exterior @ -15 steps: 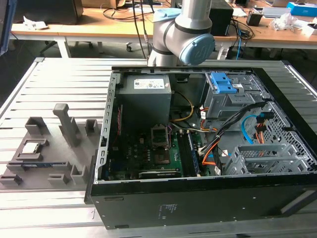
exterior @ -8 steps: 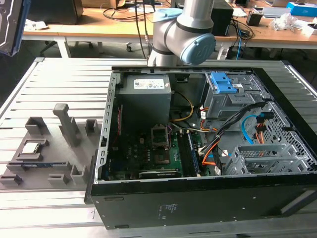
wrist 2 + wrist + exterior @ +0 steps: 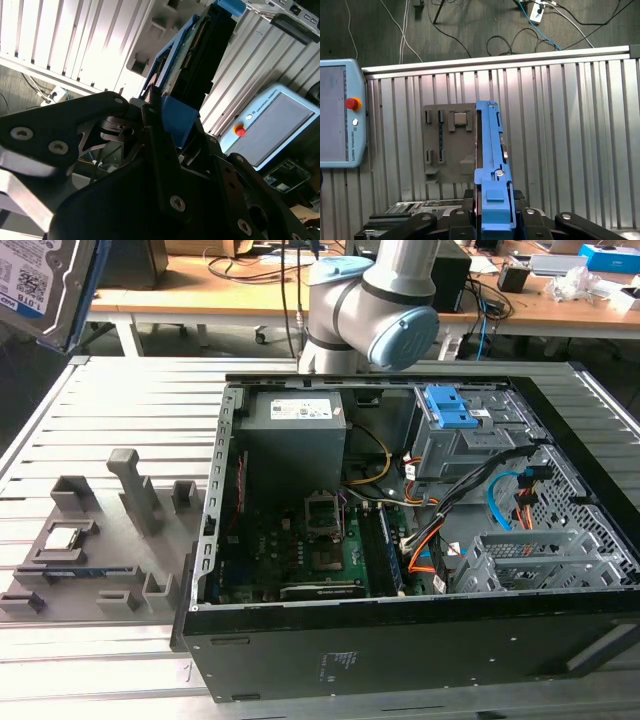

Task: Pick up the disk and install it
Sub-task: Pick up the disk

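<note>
Above the slotted table (image 3: 570,125), gripper (image 3: 495,207) fingers (image 3: 157,150) clamped on the blue-framed disk (image 3: 490,150), well apart from the computer case (image 3: 400,640).

1 disk (image 3: 492,165), 1 open PC case (image 3: 330,660), 1 grey tray (image 3: 451,152), 1 arm (image 3: 372,312), 1 pendant (image 3: 340,115)

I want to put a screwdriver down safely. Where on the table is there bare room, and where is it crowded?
Bare ribbed table lies beyond the grey holder, up to the far edge at the exterior view's left. The computer case is crowded with cables and the drive cage. The tool holds the disk.
</note>
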Motion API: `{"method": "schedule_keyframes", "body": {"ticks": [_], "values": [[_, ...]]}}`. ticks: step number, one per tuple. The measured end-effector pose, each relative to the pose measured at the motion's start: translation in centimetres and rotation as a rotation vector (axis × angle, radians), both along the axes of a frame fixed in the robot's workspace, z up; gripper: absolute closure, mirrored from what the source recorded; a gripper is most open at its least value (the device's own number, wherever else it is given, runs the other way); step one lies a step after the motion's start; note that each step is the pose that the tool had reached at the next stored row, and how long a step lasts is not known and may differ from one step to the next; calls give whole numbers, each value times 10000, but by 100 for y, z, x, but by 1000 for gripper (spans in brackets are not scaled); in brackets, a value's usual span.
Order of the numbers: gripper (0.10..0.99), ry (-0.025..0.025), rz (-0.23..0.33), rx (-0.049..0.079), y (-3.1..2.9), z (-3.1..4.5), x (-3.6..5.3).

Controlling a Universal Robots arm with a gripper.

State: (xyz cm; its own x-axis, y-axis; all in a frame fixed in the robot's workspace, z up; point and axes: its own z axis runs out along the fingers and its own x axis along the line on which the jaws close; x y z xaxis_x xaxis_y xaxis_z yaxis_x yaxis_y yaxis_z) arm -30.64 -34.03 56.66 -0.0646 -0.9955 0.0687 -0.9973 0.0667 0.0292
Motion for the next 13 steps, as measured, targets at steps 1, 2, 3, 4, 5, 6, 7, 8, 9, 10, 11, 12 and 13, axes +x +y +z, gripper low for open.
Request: {"method": "schedule_keyframes", "body": {"ticks": [1, 2, 3, 4, 5, 6, 7, 8, 9, 10, 11, 12, 13], "values": [[718, 2, 0, -1, 0, 1, 52], [718, 2, 0, -1, 0, 1, 91], [718, 1, 0, -1, 0, 0, 117], [718, 1, 1, 0, 0, 0, 159], [718, 2, 1, -1, 0, 0, 186], [718, 1, 0, -1, 0, 0, 213], [718, 2, 0, -1, 0, 0, 240], [718, 3, 0, -1, 0, 1, 264], [718, 3, -1, -2, 0, 1, 295], [718, 3, 0, -2, 0, 1, 319], [718, 2, 0, -1, 0, 0, 348], [718, 2, 0, -1, 0, 0, 371], [718, 2, 1, 0, 0, 0, 419]]}}
